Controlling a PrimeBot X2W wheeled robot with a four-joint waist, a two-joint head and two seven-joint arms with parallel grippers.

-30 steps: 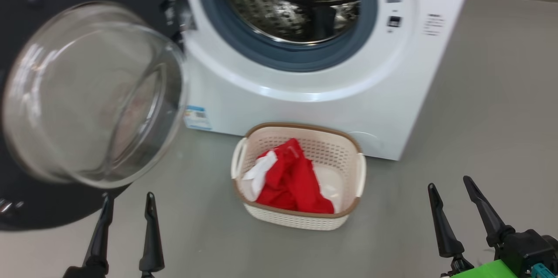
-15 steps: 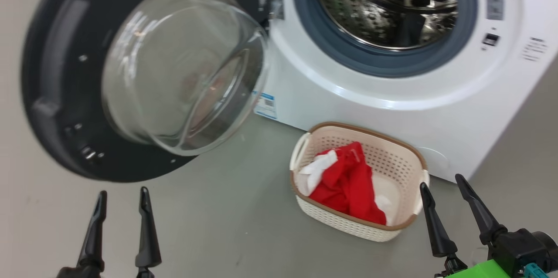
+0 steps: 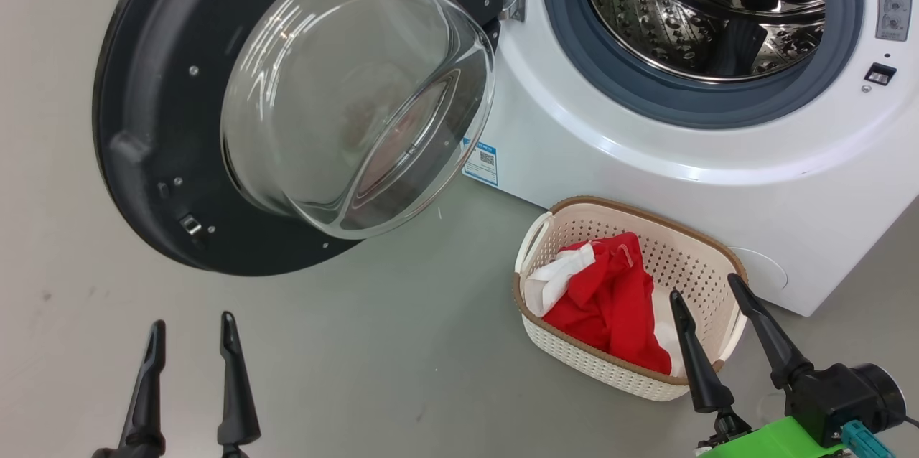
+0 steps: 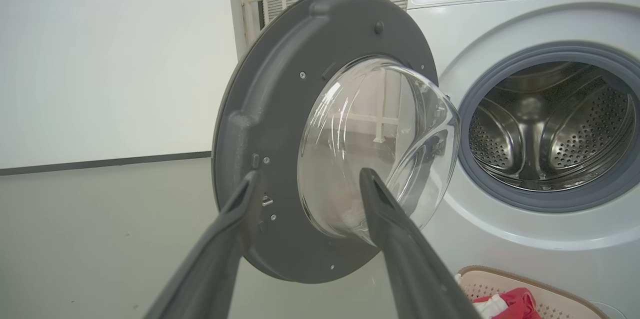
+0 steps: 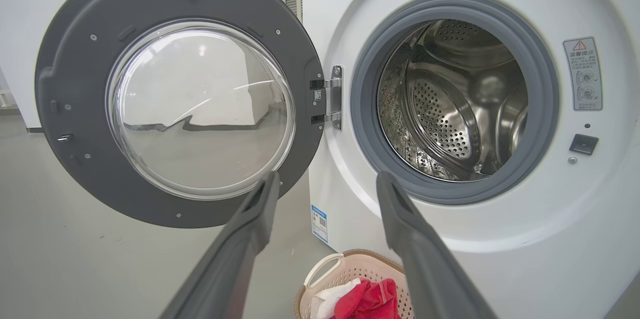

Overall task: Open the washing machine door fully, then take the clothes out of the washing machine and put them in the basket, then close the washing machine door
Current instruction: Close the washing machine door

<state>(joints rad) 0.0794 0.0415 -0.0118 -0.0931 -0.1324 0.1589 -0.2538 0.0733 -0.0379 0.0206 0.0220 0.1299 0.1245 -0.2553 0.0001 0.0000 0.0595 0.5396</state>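
The clothes (image 3: 610,293) lie in the basket (image 3: 624,208); closing comes next, I judge. My left tool (image 3: 192,321) and right tool (image 3: 703,286) gape, empty. The washing machine door (image 3: 151,85), open wide at left, needs pushing shut.

The washing machine (image 3: 646,185) is white, with a grey-blue rubber ring (image 3: 682,110) and a shiny steel drum (image 3: 682,20) dotted with holes. The washing machine door (image 3: 151,99) is charcoal around clear glass. The basket (image 3: 603,368) is cream, perforated and brown-rimmed. The clothes (image 3: 610,300) are bright red and white. The floor (image 3: 373,357) is grey.
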